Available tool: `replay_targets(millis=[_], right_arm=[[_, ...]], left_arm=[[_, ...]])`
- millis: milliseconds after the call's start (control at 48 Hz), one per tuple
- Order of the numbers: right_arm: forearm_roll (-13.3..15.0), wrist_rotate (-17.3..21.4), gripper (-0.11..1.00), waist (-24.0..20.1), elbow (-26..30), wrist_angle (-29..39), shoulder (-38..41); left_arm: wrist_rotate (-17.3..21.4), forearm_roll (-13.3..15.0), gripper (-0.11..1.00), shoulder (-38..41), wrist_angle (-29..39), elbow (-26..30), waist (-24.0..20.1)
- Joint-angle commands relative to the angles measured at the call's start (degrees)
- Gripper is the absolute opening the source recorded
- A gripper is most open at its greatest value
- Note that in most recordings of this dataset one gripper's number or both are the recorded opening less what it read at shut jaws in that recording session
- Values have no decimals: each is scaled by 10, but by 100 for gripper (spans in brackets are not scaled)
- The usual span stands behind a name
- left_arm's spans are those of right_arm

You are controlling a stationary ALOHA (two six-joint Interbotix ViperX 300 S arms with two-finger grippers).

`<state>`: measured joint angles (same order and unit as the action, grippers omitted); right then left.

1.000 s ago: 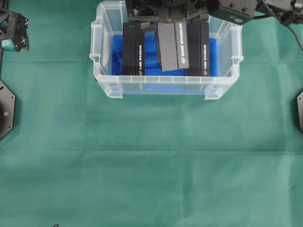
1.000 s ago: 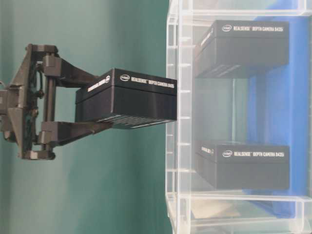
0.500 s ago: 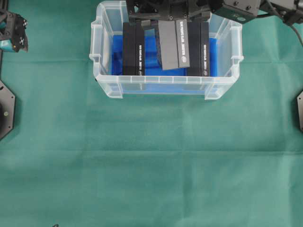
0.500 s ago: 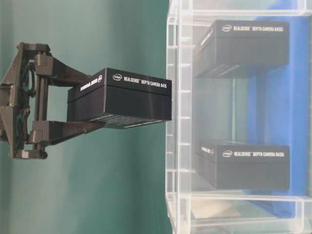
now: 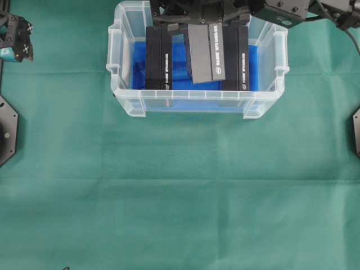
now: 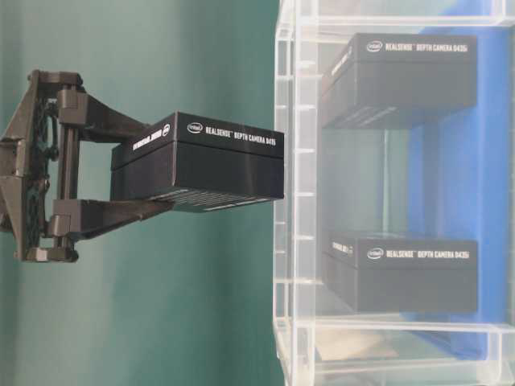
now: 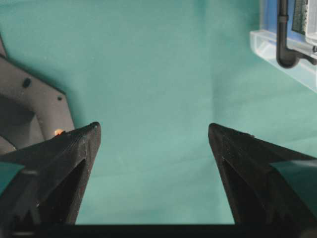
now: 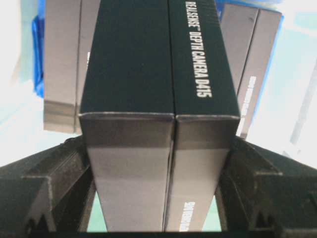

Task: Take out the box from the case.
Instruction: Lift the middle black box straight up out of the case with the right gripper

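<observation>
Right end effector (image 6: pixel 121 186) grips box (image 6: pixel 201 161) marked "RealSense Depth Camera D415".

The overhead view looks straight down on the desk (image 5: pixel 180 197); the table-level view sits close beside the case (image 6: pixel 294 201), turned sideways; each wrist view looks out between its hand's fingers; all share the case.

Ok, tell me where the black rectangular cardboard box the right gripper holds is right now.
The black cardboard box is clamped in the right gripper, lifted above the clear plastic case, over the gap between the two black boxes left inside.
</observation>
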<state>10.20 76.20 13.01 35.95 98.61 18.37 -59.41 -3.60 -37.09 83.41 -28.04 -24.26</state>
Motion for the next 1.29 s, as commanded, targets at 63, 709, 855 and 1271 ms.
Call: replay_targets(millis=[63,709,855,1271], right_arm=[[4,0,67,1,17,0,-13],[9,1,67,1,18,-1,-13],[9,1,67,0,18,2,-13],[8,26,67,-37,19,4,-13]], left_arm=[[-1,-1,90,-4,-1,6,-1],[0,0,90,-4,1,6,0],[0,-1,90,-4,2,6,0],[0,0,90,-4,12,6,-1]])
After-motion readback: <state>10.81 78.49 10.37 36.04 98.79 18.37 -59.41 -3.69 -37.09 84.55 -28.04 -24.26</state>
